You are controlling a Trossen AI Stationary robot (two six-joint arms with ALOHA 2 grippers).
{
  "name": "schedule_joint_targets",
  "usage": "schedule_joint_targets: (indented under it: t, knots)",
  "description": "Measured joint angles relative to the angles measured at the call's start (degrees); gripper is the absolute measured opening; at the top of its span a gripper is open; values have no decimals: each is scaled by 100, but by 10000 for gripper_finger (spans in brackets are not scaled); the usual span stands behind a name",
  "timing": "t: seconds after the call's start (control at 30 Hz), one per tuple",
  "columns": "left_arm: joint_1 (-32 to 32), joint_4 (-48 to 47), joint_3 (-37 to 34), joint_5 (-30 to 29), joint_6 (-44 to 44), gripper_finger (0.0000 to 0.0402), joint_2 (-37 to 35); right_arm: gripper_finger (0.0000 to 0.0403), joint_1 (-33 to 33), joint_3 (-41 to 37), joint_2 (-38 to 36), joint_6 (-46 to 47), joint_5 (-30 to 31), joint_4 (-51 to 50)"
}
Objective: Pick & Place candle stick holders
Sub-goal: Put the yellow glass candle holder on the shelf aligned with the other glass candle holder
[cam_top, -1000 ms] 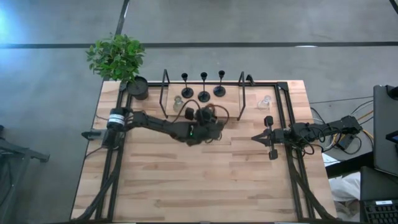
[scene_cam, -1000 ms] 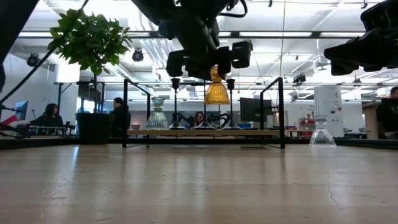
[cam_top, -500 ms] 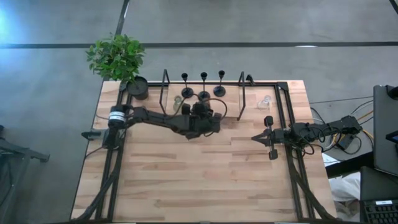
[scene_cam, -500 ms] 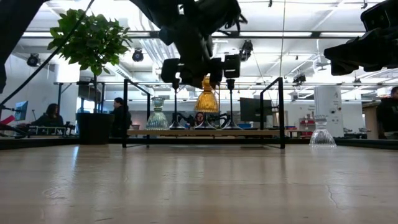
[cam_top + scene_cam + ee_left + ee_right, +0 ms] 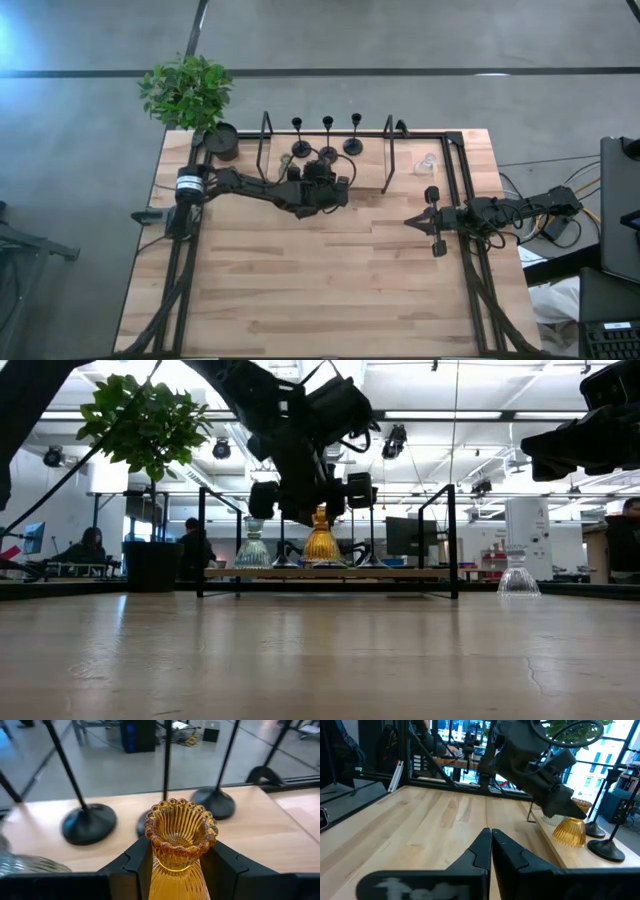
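Note:
My left gripper is shut on the amber glass holder, just over the near part of the raised wooden board at the table's back. Behind it on that board stand three black holders on their round bases, with the grey-green glass holder to their left. The clear glass holder stands on the table at the far right. My right gripper is shut and empty at the table's right side. My left gripper pinches the amber holder's narrow neck, just under its beaded rim, between its two fingers. The fingers come level from the table's near side. The holder stands upright, wide base down, close over the board; whether the base touches the board cannot be told.
The board sits between two black metal end frames. A round black pot with a green plant stands at the far left corner. Black rails run along the table's left and right sides. Bare wood lies in the middle and near part.
My left gripper has carried the amber holder toward the table's far edge and down, from over the table's middle to low over the raised board, in front of the black holders. The holder has stayed upright.

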Motion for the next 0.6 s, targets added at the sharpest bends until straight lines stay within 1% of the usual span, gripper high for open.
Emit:
schedule_joint_targets:
  t: [0.17, 0.3, 0.4, 0.5, 0.6]
  knots:
    - [-2, 799, -333, 209, 445, 138, 0, 8, -2, 0, -2, 0, 0, 0]
    - [14, 868, -418, 203, 500, 138, 0, 8, -1, 0, -1, 0, 0, 0]
    - [28, 1010, -442, 271, 786, 138, 0, 8, 0, 0, 0, 0, 0, 0]
    - [38, 1423, -543, 418, 1124, 138, 0, 8, -2, 1, 0, 0, 0, 0]
    - [57, 1696, -624, 479, 1229, 138, 0, 8, -2, 0, 0, 1, 0, 0]
